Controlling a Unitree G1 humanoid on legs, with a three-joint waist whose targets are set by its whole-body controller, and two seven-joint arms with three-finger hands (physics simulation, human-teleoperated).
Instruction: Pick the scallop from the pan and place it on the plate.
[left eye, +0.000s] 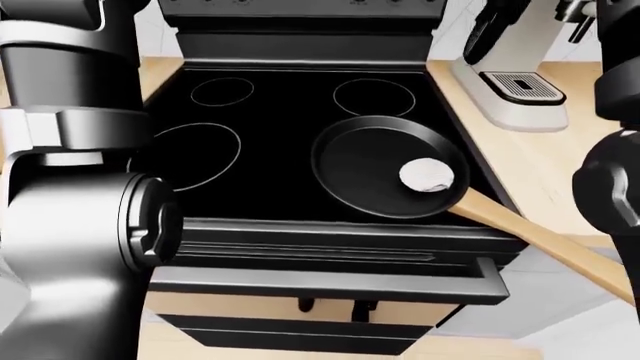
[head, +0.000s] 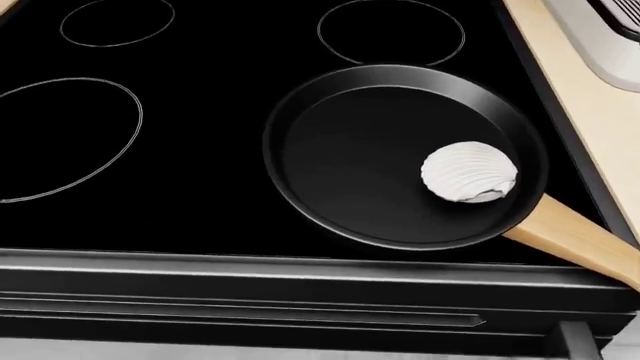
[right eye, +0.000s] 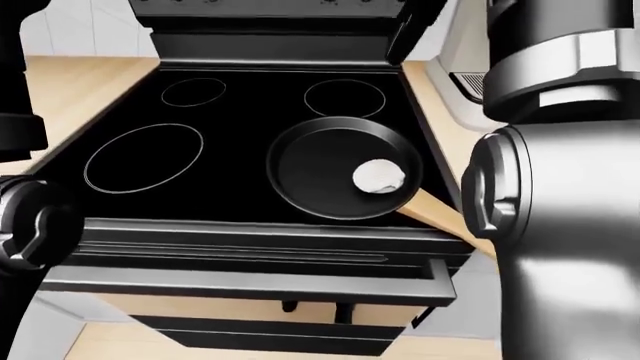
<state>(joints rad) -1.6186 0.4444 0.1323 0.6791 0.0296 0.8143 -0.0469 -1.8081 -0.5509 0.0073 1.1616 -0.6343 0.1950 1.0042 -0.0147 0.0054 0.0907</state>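
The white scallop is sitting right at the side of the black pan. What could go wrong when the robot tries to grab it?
1. The ridged white scallop lies against the round black pan's raised rim, so fingers may bump the rim and slide the pan.
2. The pan's wooden handle juts past the black stove, so an arm could knock it.
3. No plate shows in any view, so the robot must search while carrying it.
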